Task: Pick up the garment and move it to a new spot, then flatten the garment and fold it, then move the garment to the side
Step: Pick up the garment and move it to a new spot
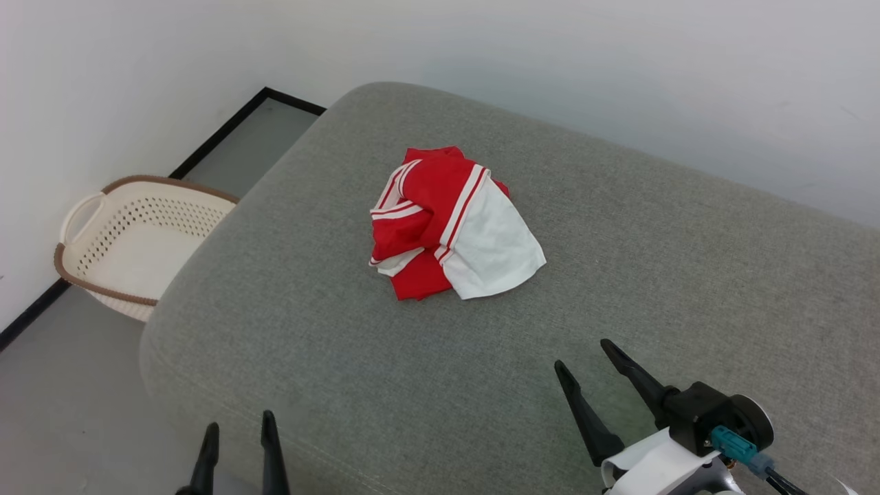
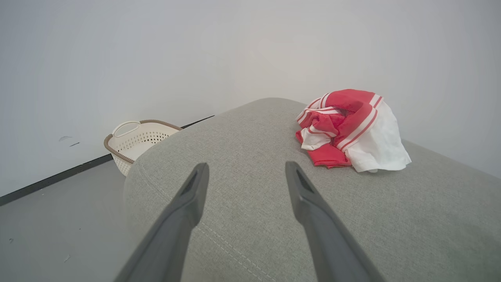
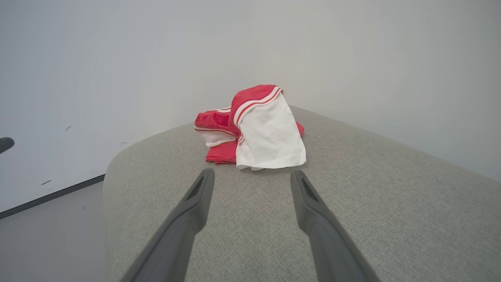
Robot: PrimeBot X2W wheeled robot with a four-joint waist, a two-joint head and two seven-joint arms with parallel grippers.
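The garment (image 1: 450, 223) lies crumpled in a heap near the middle of the grey cushioned surface (image 1: 619, 275): red cloth with white-and-red striped bands and a white sleeve end spread toward its right. It also shows up and to the right of my fingers in the left wrist view (image 2: 350, 131) and straight ahead in the right wrist view (image 3: 254, 131). My left gripper (image 1: 239, 430) is open at the near edge of the cushion, well short of the garment. Open too, my right gripper (image 1: 583, 356) hovers over the near right of the cushion with nothing between its fingers.
A cream perforated basket (image 1: 130, 240) with a brown rim stands on the grey floor to the left of the cushion, against the white wall (image 1: 550, 55). A black skirting line runs along the wall's foot.
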